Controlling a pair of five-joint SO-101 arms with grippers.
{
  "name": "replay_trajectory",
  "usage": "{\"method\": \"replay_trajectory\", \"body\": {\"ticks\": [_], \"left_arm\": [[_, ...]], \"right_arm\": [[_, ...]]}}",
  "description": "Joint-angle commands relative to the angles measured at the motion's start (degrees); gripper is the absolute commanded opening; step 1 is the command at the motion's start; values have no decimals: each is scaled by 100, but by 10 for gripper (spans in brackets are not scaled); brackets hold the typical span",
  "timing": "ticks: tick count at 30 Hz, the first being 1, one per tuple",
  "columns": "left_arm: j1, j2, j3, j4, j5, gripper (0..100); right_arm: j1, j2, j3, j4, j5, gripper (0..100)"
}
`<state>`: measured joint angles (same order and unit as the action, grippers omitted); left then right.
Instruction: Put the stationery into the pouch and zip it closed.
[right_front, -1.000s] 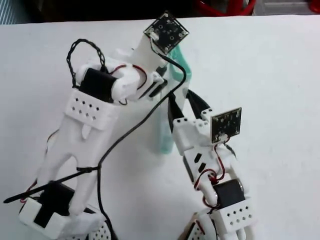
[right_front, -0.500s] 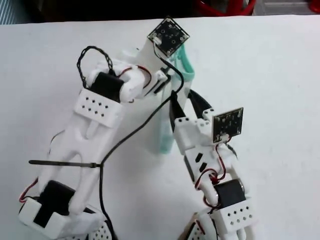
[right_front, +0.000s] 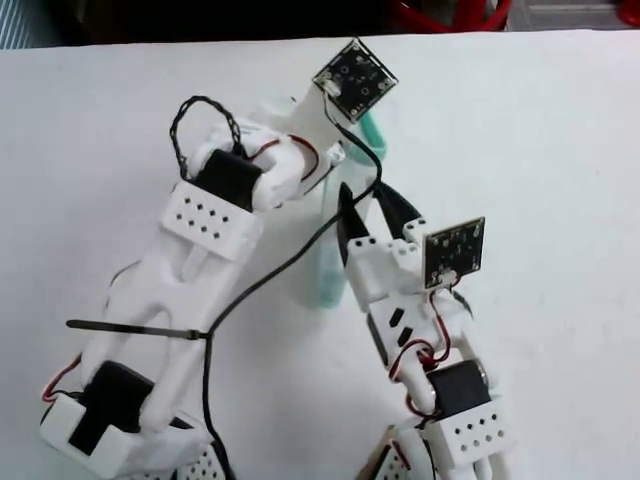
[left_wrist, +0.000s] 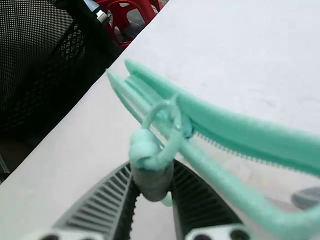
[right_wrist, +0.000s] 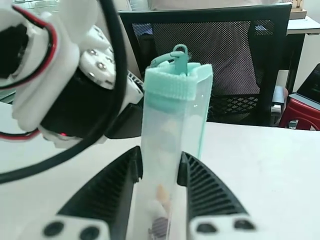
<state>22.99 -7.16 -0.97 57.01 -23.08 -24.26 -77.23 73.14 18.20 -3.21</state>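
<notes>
The pouch (right_front: 328, 278) is clear plastic with mint-green trim and stands on edge on the white table (right_front: 540, 150) between the two arms. My right gripper (right_front: 368, 208) is shut on the pouch's body (right_wrist: 172, 115); small stationery pieces (right_wrist: 160, 222) show inside, low down between the black fingers (right_wrist: 115, 185). My left gripper (left_wrist: 152, 169) is shut on the zipper pull (left_wrist: 144, 150), a grey-and-mint tab tied to the slider ring (left_wrist: 167, 114) on the mint zipper band (left_wrist: 240, 130). In the high view the left arm's wrist camera board (right_front: 354, 80) covers that end of the pouch.
The table's far edge (right_front: 500, 33) lies close behind the pouch. Beyond it stand a black mesh chair (right_wrist: 225, 55) and red chair parts (right_front: 450, 12). The left arm's black cable (right_front: 290, 255) hangs beside the pouch. Bare table spreads to the right (right_front: 560, 250).
My left arm has swung to the right along the pouch's top edge with the zipper pull in its grip. Less mint trim shows by it. The right arm holds still.
</notes>
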Motion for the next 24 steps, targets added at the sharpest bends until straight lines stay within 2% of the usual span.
{"method": "replay_trajectory", "body": {"ticks": [1, 8, 12, 18, 24], "left_arm": [[127, -224, -97, -185, 0, 23], [66, -1341, -44, -123, 501, 23], [180, -1974, -53, 378, 475, 23], [919, -2466, -97, 1741, -281, 22], [1156, -2176, -53, 2549, -492, 22]], "right_arm": [[-180, -31, 26, -40, 70, 18], [-145, -31, 53, -40, 70, 18], [-136, -31, 70, -110, 53, 18], [-145, -22, 440, -734, 35, 18], [-145, -57, 431, -725, 35, 18]]}}
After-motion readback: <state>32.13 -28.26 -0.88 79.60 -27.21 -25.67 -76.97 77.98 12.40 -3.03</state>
